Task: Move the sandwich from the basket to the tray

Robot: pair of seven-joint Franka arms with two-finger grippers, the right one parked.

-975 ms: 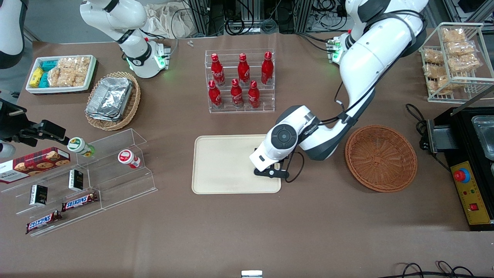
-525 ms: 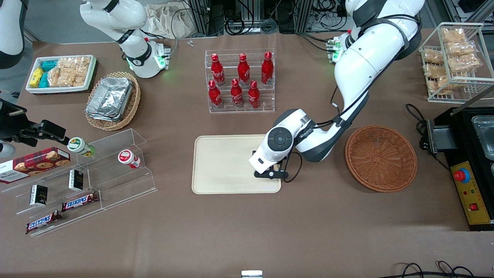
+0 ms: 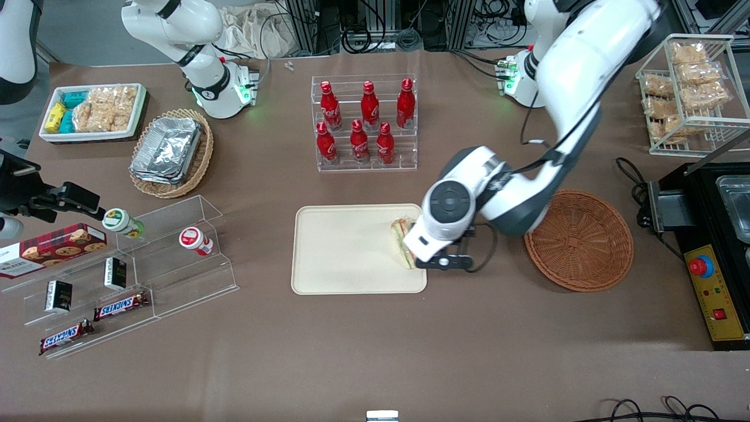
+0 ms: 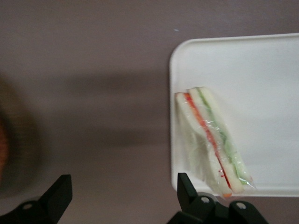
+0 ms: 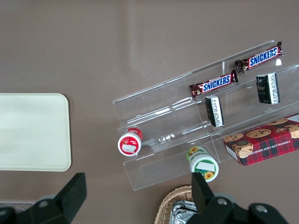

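Note:
The sandwich (image 3: 402, 241) (image 4: 210, 140), a wrapped pale wedge with red and green layers, lies on the cream tray (image 3: 345, 252) (image 4: 261, 70), close to the tray's edge at the working arm's end. My left gripper (image 4: 122, 184) is open and holds nothing. It hangs over the bare brown table just off that tray edge, between the tray and the reddish-brown wicker basket (image 3: 578, 239). One fingertip (image 4: 183, 181) shows just beside the sandwich's end. In the front view the white wrist (image 3: 448, 205) hides the fingers. Nothing lies in the basket.
A clear rack of red bottles (image 3: 366, 126) stands farther from the front camera than the tray. A black machine (image 3: 715, 246) and a wire snack rack (image 3: 691, 94) are at the working arm's end. A clear stepped shelf (image 3: 135, 264) and a tan foil-tray basket (image 3: 171, 152) are toward the parked arm's end.
The gripper was over the tray's end, hiding the sandwich. It has moved off the tray toward the basket, and the sandwich now lies uncovered on the tray.

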